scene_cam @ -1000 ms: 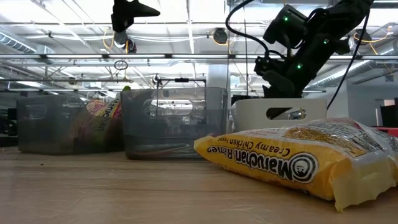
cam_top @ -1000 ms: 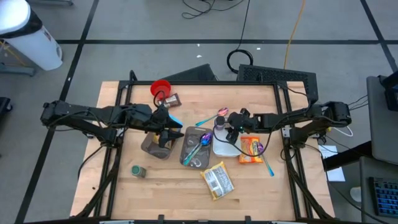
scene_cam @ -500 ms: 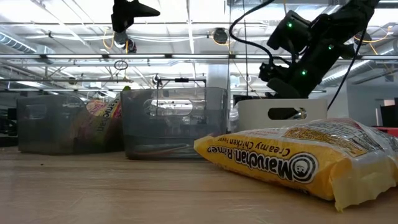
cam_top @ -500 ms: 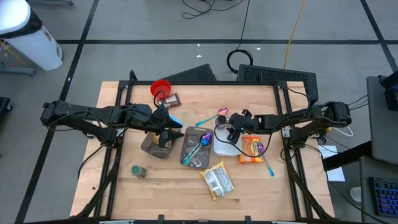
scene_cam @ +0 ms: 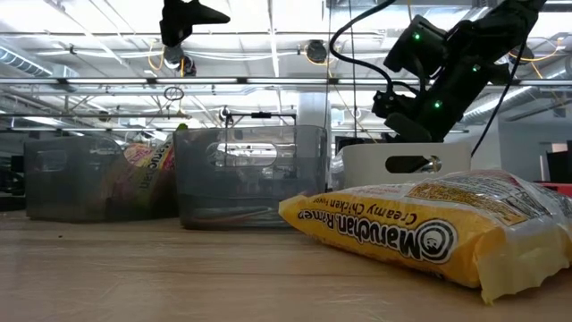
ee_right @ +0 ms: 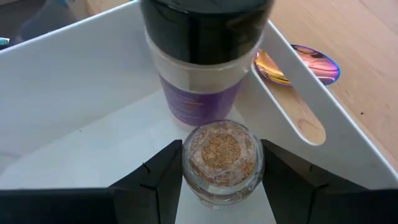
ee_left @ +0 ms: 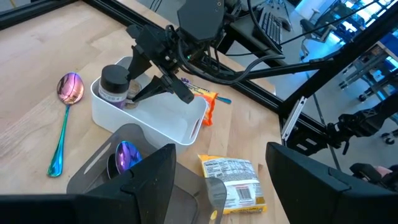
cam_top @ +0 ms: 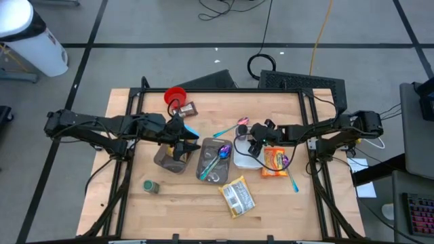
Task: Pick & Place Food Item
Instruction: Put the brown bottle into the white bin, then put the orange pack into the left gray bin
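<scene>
Spanning the middle of the high view is the wooden table (cam_top: 135, 196), with both dark arms reaching in from the sides. Left gripper (cam_top: 182, 144) hangs over the grey bin (cam_top: 167, 160), fingers spread wide with nothing between them in the left wrist view. Just beside the grey bin sits a second grey bin (cam_top: 213, 161) holding an iridescent spoon (cam_top: 218, 155). White bin (ee_left: 177, 121) stands right of that; right gripper (cam_top: 252, 144) is down inside it at the far end. In the right wrist view its fingers pinch a small glass jar (ee_right: 222, 160) of brown granules, upside down, resting on the white bin's floor. Touching or just behind the jar stands a purple-labelled bottle with black cap (ee_right: 202, 59), upright. Yellow ramen packet (cam_top: 237, 196) lies flat on the table near the front edge, close to the low camera. Orange snack bag (cam_top: 274, 163) lies just beside the white bin's right side. Red cup (cam_top: 175, 95) is at the table's far edge, green-lidded jar (cam_top: 150, 186) near the front left. Another spoon (ee_left: 64, 118) lies on the wood beside the white bin.
</scene>
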